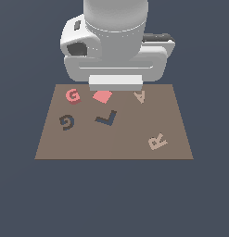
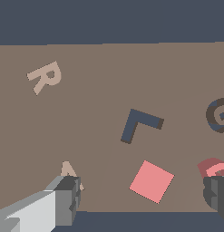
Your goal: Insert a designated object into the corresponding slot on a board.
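The arm [image 1: 115, 41] is looming over the far edge of the board [image 1: 113, 139], hiding its own gripper in the exterior view. The board is lying flat, carrying a tan R [image 1: 157, 141] and a tan A [image 1: 140, 96]. The gripper [image 2: 143, 199] is hanging wide open above the board, holding nothing, with the pink square [image 1: 102, 96] lying between its fingers [image 2: 63, 199] in the wrist view. The L recess [image 1: 106, 118] is sitting near the square. The G slot [image 1: 66, 122] is sitting empty, and the red G block [image 1: 73, 96] is resting on the board just beyond it, beside the square.
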### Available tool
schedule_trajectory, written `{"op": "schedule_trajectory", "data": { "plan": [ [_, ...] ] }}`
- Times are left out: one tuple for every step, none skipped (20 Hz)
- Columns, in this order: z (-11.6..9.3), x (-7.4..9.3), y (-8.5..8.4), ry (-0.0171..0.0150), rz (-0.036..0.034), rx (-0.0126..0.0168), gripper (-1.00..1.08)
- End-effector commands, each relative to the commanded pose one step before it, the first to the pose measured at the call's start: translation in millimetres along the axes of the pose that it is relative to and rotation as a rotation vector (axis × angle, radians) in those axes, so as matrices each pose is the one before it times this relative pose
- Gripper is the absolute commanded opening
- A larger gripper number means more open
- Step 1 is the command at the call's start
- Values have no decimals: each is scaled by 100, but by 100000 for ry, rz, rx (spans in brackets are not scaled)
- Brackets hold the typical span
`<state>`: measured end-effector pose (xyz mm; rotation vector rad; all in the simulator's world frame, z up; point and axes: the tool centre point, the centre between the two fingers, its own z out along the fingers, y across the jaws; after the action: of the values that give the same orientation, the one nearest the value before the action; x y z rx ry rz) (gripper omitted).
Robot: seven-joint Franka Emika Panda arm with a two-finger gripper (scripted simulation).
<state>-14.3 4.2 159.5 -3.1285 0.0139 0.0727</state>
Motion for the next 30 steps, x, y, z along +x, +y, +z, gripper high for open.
{"op": "schedule_trajectory", "data": {
  "plan": [
    [0, 0, 1, 0, 0, 0, 100],
    [14, -9, 41, 0, 0, 0, 100],
    [32, -33, 21, 18, -168, -10, 100],
    [57, -53, 74, 22, -217, -12, 100],
    [79, -74, 101, 32, -307, -17, 100],
    [103, -94, 137, 39, -382, -21, 100],
    [125, -115, 164, 49, -470, -26, 100],
    [147, -135, 194, 57, -553, -30, 100],
    [170, -155, 223, 66, -636, -35, 100],
    [191, -175, 252, 74, -719, -39, 100],
    [213, -194, 280, 83, -800, -44, 100],
    [234, -213, 309, 91, -878, -48, 100],
    [255, -231, 337, 99, -958, -52, 100],
    [276, -249, 364, 107, -1036, -57, 100],
    [296, -267, 393, 115, -1108, -61, 100],
    [316, -283, 417, 123, -1186, -65, 100],
    [336, -300, 446, 131, -1255, -69, 100],
    [355, -316, 471, 138, -1328, -73, 100],
    [374, -331, 497, 146, -1399, -77, 100],
    [394, -346, 523, 153, -1466, -81, 100],
    [412, -360, 549, 161, -1533, -85, 100],
    [431, -373, 574, 168, -1601, -89, 100],
    [449, -386, 600, 175, -1666, -92, 100],
    [460, -392, 615, 179, -1699, -94, 100],
    [451, -381, 605, 176, -1663, -91, 100],
    [437, -366, 586, 171, -1607, -87, 100],
    [417, -345, 560, 163, -1527, -82, 100],
    [395, -325, 532, 155, -1446, -77, 100],
    [375, -305, 505, 147, -1366, -72, 100],
    [354, -285, 478, 140, -1288, -67, 100]
  ]
}}
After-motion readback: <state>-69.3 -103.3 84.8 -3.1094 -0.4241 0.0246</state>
